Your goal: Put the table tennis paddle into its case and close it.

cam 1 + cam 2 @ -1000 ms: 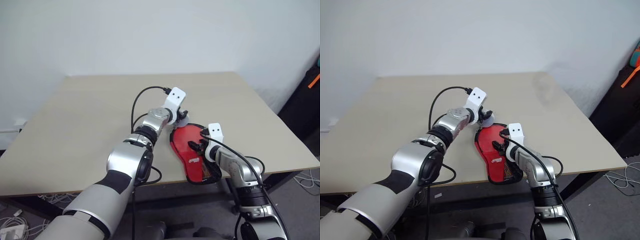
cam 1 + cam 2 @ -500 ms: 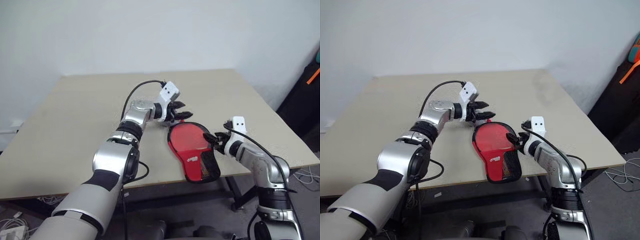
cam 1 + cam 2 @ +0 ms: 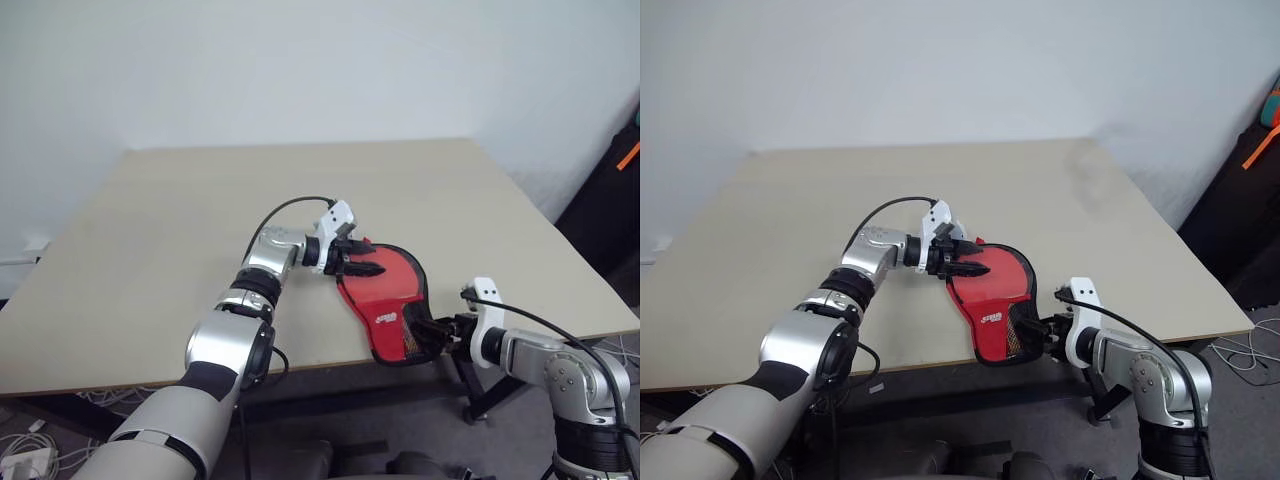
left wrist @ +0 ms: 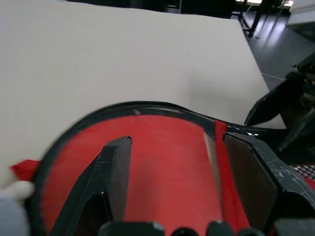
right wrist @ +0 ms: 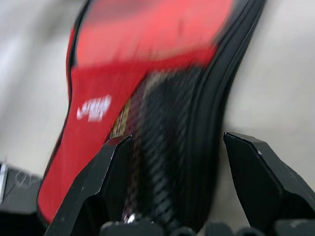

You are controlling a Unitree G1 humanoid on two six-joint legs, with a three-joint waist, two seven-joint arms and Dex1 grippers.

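The case (image 3: 388, 297), red-faced with black edging and a black mesh narrow end (image 5: 162, 128), lies flat near the table's front edge. My left gripper (image 3: 368, 266) points to the right over its round end. Its fingers (image 4: 115, 167) stand open just above the red face, with the red tab (image 4: 23, 169) off to one side. My right gripper (image 3: 428, 328) hangs low, just off the table's front edge at the mesh end. It is open, with the fingers (image 5: 256, 177) spread to either side of the mesh. The paddle is hidden.
The beige table (image 3: 170, 230) stretches wide to the left and behind the case. Its front edge (image 3: 120, 372) runs close under the case's narrow end. A small grey lump (image 4: 7, 214) sits by the red tab. A dark bag (image 3: 612, 215) stands right of the table.
My left gripper has swung round to point right and drawn back over the case's round end. My right gripper has pulled back off the case, down to the front edge at the mesh end.
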